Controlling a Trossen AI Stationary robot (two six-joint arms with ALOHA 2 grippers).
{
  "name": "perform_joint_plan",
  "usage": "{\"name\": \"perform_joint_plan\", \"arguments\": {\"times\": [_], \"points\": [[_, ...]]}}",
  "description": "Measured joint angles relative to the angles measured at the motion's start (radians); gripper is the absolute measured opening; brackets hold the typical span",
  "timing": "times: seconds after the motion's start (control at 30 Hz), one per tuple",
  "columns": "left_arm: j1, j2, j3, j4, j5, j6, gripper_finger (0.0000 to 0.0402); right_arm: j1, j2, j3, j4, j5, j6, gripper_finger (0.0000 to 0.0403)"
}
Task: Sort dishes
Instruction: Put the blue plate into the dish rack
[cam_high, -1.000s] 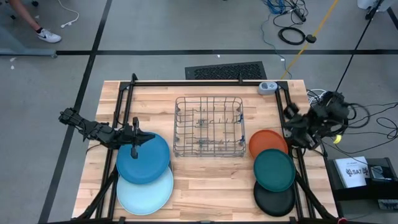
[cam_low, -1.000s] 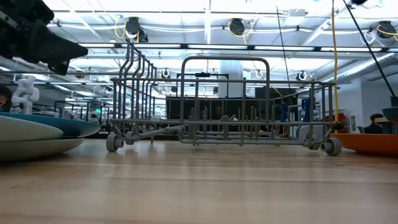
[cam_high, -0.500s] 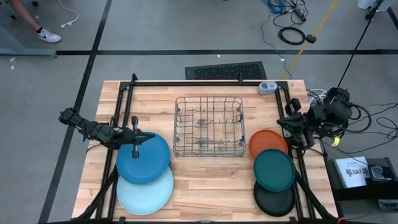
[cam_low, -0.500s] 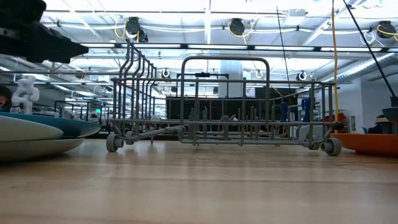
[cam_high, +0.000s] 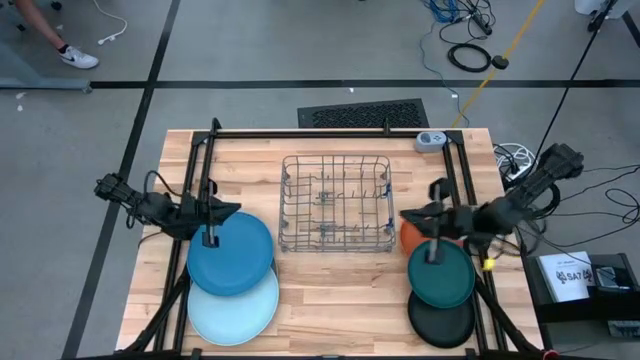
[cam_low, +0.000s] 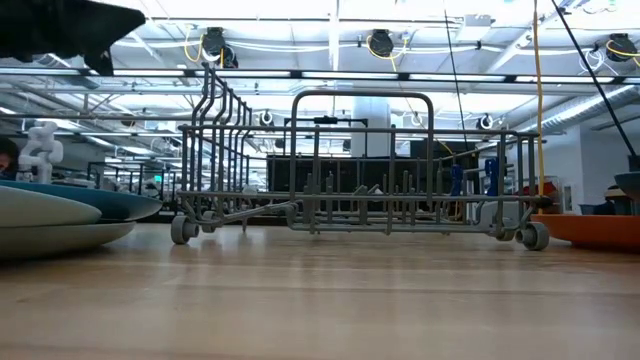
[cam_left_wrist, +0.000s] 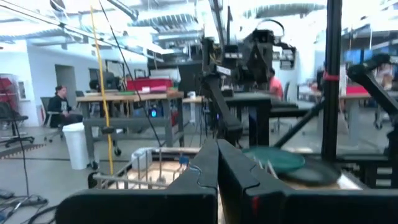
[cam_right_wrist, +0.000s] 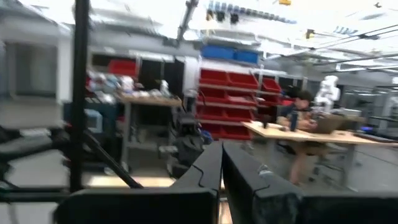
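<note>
On the wooden bench a wire dish rack stands in the middle, with no dish in it. To its left a blue plate lies overlapping a pale blue plate nearer the front edge. To its right an orange plate, a teal plate and a black plate lie in an overlapping row toward the front edge, the teal one on top of the other two. The left pincer hangs over the far rim of the blue plate, its fingers pressed together and holding nothing. The right pincer is above the orange plate, pointing toward the rack, also pressed together and holding nothing. A white box on the floor to the right of the bench bears dark print too small to read; no other writing can be made out.
</note>
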Motion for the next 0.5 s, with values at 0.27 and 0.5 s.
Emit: {"name": "perform_joint_plan", "arguments": {"times": [0.27, 0.5], "points": [[0.000, 0.000, 0.002, 0.099, 0.085, -0.052, 0.0000, -0.133, 0.307, 0.269, -0.184, -0.012, 0.087, 0.0009], [0.000, 0.000, 0.002, 0.182, 0.114, -0.072, 0.0000, -0.209, 0.600, 0.658, -0.562, -0.163, 0.182, 0.0009]]}}
